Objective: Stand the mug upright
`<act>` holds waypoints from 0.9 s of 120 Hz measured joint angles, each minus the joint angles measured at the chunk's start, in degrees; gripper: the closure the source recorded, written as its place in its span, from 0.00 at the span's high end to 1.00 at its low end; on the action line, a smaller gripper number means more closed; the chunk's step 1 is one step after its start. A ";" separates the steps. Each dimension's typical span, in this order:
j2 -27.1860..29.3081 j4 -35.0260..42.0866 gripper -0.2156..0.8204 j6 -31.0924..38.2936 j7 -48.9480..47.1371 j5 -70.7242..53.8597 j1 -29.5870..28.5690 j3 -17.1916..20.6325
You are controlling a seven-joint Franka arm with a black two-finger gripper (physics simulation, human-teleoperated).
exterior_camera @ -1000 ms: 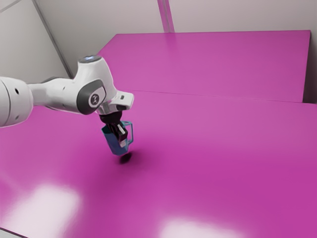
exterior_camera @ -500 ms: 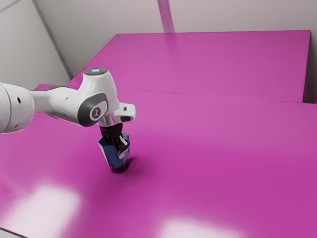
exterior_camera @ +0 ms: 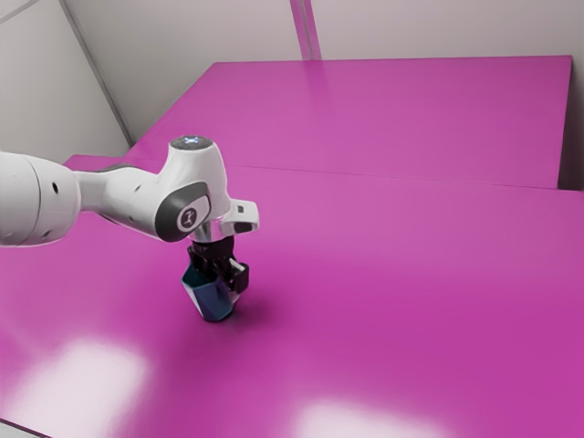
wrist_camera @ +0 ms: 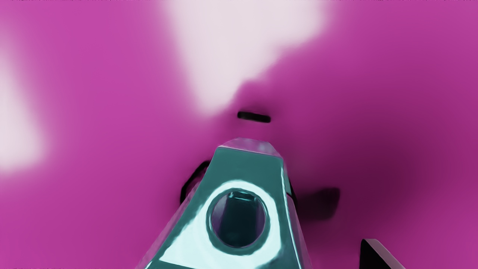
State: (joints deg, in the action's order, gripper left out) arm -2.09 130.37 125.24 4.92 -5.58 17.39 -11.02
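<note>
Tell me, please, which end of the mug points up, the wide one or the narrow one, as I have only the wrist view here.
Observer: In the exterior view, the mug has its wider end uppermost, with the narrower end down by the tabletop.

Operator: Thank you. Could you also say from which side the arm reaches it?

Observer: The arm comes in from the exterior view's left, and the gripper points down at the mug.
</note>
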 joint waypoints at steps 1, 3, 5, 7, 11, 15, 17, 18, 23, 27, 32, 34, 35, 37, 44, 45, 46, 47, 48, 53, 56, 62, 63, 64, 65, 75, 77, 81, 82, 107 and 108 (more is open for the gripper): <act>0.05 -0.03 0.50 -0.02 -0.04 -0.10 0.01 -0.01; 0.17 -0.07 0.52 -0.05 -0.12 -0.31 0.02 -0.02; 0.28 -0.10 0.54 -0.08 -0.20 -0.50 0.02 -0.03; 0.47 -0.14 0.56 -0.12 -0.27 -0.68 0.01 -0.03; 0.84 -0.20 0.59 -0.19 -0.41 -1.00 -0.01 -0.04; 1.17 -0.27 0.62 -0.26 -0.54 -1.32 -0.05 -0.05; 1.40 -0.29 0.64 -0.29 -0.60 -1.46 -0.07 -0.05; 1.54 -0.31 0.64 -0.31 -0.64 -1.52 -0.08 -0.05; 2.27 -0.39 0.67 -0.39 -0.79 -1.78 -0.11 -0.06; 2.92 -0.41 0.69 -0.45 -0.90 -1.93 -0.11 -0.10; 3.76 -0.48 0.71 -0.51 -1.04 -2.07 -0.14 -0.12; 4.09 -0.55 0.71 -0.54 -1.09 -2.11 -0.15 -0.13; 4.29 -0.61 0.71 -0.56 -1.11 -2.14 -0.16 -0.13; 4.65 -0.73 0.72 -0.63 -1.17 -2.18 -0.19 -0.13; 5.71 -1.60 0.74 -1.02 -1.35 -2.26 -0.33 -0.14; 5.86 -1.73 0.74 -1.08 -1.37 -2.26 -0.35 -0.14; 5.99 -1.88 0.74 -1.15 -1.40 -2.27 -0.37 -0.14; 6.11 -2.04 0.74 -1.22 -1.42 -2.27 -0.39 -0.14; 6.21 -2.17 0.75 -1.30 -1.45 -2.27 -0.41 -0.14; 6.76 -3.02 0.75 -1.66 -1.56 -2.29 -0.48 -0.15; 7.01 -3.68 0.76 -1.94 -1.61 -2.30 -0.49 -0.18; 7.26 -5.38 0.77 -2.70 -1.71 -2.31 -0.50 -0.19; 7.31 -5.70 0.77 -2.84 -1.72 -2.31 -0.50 -0.19; 7.35 -5.98 0.77 -2.99 -1.74 -2.31 -0.49 -0.20; 7.39 -6.27 0.77 -3.13 -1.75 -2.31 -0.49 -0.20; 7.44 -9.78 0.78 -4.88 -1.68 -2.32 -0.38 -0.56; 7.38 -10.68 0.78 -5.39 -1.62 -2.32 -0.44 -0.66; 7.16 -12.93 0.78 -6.59 -1.51 -2.33 -0.63 -0.79; 7.10 -13.71 0.78 -6.95 -1.48 -2.33 -0.68 -0.81; 5.72 -27.37 0.79 -17.10 -0.91 -2.37 -1.50 -0.87; 5.70 -27.63 0.79 -17.44 -0.90 -2.37 -1.52 -0.87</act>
State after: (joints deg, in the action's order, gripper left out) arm 3.61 102.74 107.81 4.03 -7.95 15.88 -11.89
